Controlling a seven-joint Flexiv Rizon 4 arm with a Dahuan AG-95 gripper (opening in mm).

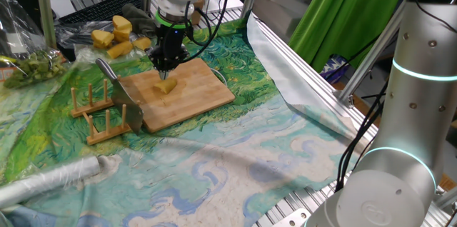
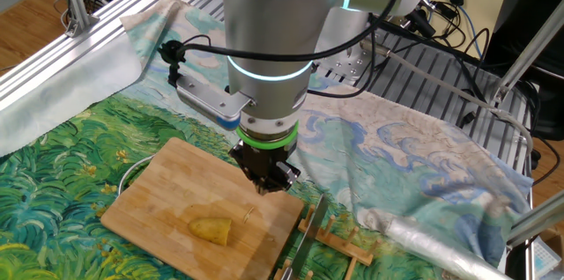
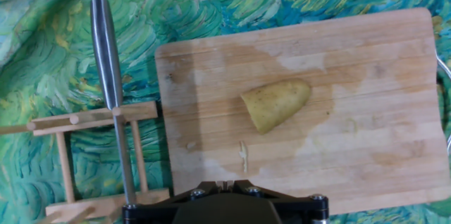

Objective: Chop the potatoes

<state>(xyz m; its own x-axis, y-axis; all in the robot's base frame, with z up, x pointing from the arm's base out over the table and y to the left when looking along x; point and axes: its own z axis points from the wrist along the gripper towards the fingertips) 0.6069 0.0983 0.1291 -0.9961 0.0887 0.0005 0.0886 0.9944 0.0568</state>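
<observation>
One potato piece (image 1: pixel 167 86), pale yellow with a flat cut end, lies near the middle of the wooden board (image 1: pixel 200 98). The hand view shows the potato (image 3: pixel 276 104) on the board (image 3: pixel 366 76), with a thin sliver beside it. My gripper (image 1: pixel 166 68) hangs well above the board, beside the potato and apart from it, shut with nothing between its fingers. From the other side the gripper (image 2: pixel 264 187) stands behind the potato (image 2: pixel 211 229). A steel knife (image 3: pixel 106 48) rests in a wooden rack (image 3: pixel 91 122) left of the board.
Bigger deep-yellow chunks (image 1: pixel 118 34) and a bag of greens (image 1: pixel 32 66) lie at the back left. A roll of clear plastic (image 1: pixel 50 180) lies at the front left. Aluminium frame rails (image 1: pixel 300 77) border the painted cloth.
</observation>
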